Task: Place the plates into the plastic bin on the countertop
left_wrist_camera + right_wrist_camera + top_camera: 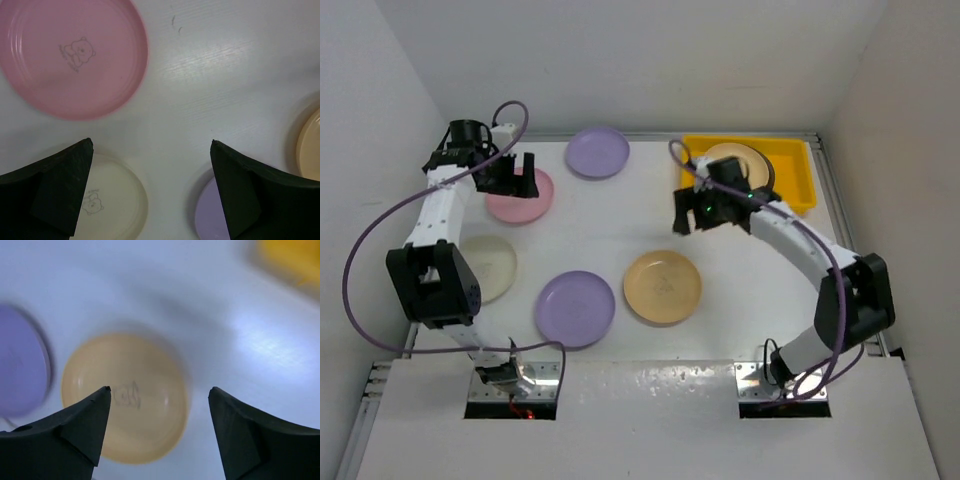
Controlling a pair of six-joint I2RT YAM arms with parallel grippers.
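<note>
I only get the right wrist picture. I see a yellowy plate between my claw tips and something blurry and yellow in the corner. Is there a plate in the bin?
Observer: Yes. The top view shows one pale plate lying in the plastic bin.
Kid: How many plates are outside it?
Observer: Five on the countertop: far lilac plate, near lilac plate, pink plate, cream-white plate and your tan plate.
Kid: What's the other claw doing?
Observer: The left claw is open and empty, by the pink plate.
</note>
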